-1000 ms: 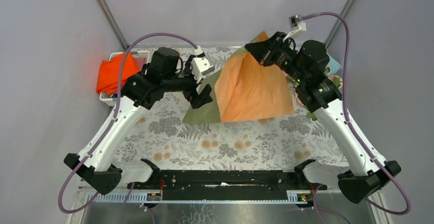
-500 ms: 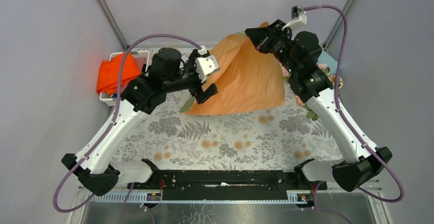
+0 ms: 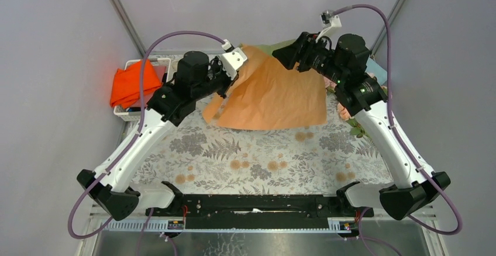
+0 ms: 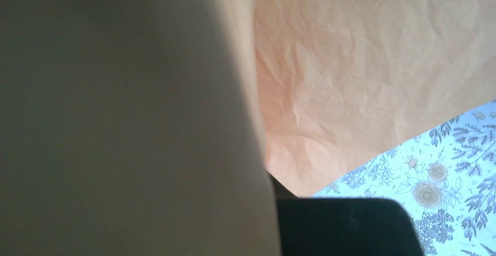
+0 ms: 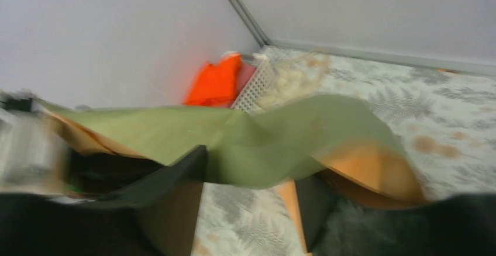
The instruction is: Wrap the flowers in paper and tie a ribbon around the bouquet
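Honestly, the big square sheet of paper, peach-tan on one face and olive green on the other, is the whole story here. It hangs like a tent over the far half of the floral-print bench, peach face toward the overhead camera. Its near edge touches the bench and its far edge is raised.

The left end effector is closed at the sheet's left edge. Paper fills nearly the whole left wrist view, so I'd say it's clamped on the paper. The right end effector is up at the far corner. Its wrist view is blurry, but the fingers look spread with the olive face draped across them, so I doubt it has a real grip.

My read is that the step is laying the sheet out flat. I'd lower the left side slowly and pull gently leftward to take out the sag. No yanking, since this stuff creases and tears.

Watch the bunch of pale pink flowers just beside the right arm, partly hidden, so the sheet doesn't land on them. The orange cloth in the white basket sits well apart, far left.
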`<state>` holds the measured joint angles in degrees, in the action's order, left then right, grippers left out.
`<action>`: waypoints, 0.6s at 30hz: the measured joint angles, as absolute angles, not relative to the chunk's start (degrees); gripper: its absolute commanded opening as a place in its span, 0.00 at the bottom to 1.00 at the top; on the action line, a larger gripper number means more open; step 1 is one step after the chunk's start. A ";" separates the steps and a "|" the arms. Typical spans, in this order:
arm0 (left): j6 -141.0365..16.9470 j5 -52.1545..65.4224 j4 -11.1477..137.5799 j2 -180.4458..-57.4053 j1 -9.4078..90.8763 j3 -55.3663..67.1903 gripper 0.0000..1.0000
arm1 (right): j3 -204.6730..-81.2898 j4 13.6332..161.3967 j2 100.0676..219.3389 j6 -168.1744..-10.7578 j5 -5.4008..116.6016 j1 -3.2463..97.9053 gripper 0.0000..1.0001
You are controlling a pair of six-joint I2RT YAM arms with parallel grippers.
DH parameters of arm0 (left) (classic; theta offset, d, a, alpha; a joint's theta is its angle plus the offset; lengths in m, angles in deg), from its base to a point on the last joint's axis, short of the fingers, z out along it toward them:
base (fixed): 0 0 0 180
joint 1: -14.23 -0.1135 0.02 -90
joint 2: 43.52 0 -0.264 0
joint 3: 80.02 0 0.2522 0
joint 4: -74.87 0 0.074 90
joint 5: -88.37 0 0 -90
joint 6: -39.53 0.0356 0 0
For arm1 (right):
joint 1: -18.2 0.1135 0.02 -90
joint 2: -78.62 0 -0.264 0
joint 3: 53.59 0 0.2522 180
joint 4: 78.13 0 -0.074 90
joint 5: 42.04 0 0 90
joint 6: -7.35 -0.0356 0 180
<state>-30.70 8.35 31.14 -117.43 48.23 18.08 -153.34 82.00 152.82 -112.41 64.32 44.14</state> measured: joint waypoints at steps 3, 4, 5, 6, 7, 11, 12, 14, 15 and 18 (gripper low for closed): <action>-32.40 5.27 31.07 -116.25 47.91 18.21 0.00 | -153.34 75.44 152.68 -105.33 65.11 43.06 0.99; -32.64 3.87 30.96 -116.05 47.91 18.36 0.00 | -152.69 74.05 152.40 -103.62 64.38 42.91 1.00; -32.79 2.27 30.92 -116.03 47.77 18.65 0.00 | -151.38 73.00 151.74 -101.52 63.36 42.85 1.00; -32.82 1.12 30.90 -116.05 47.62 18.95 0.00 | -149.39 71.95 150.67 -99.51 62.18 42.82 1.00; -32.79 -0.20 30.90 -116.07 47.53 19.26 0.00 | -146.85 71.42 149.27 -97.53 61.43 42.80 1.00; -32.01 -4.59 30.44 -116.23 47.40 21.68 0.00 | -136.62 69.54 142.46 -91.10 57.08 42.69 1.00; -31.70 -5.29 30.33 -116.34 47.34 22.51 0.00 | -134.77 69.56 141.01 -89.94 55.75 42.61 1.00; -31.09 -6.82 30.09 -116.64 47.23 25.07 0.00 | -132.08 69.76 138.89 -88.15 52.91 42.19 1.00; -30.74 -7.28 29.76 -116.79 47.23 26.58 0.00 | -130.87 70.37 138.13 -87.36 51.55 41.73 1.00; -29.91 -8.09 28.82 -116.62 47.23 30.58 0.00 | -127.27 73.21 137.04 -85.63 48.78 39.20 1.00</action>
<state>-29.91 -8.09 28.82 -116.62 47.23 30.58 -127.27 73.21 137.04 -85.63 48.78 39.20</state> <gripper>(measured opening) 0.008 0.993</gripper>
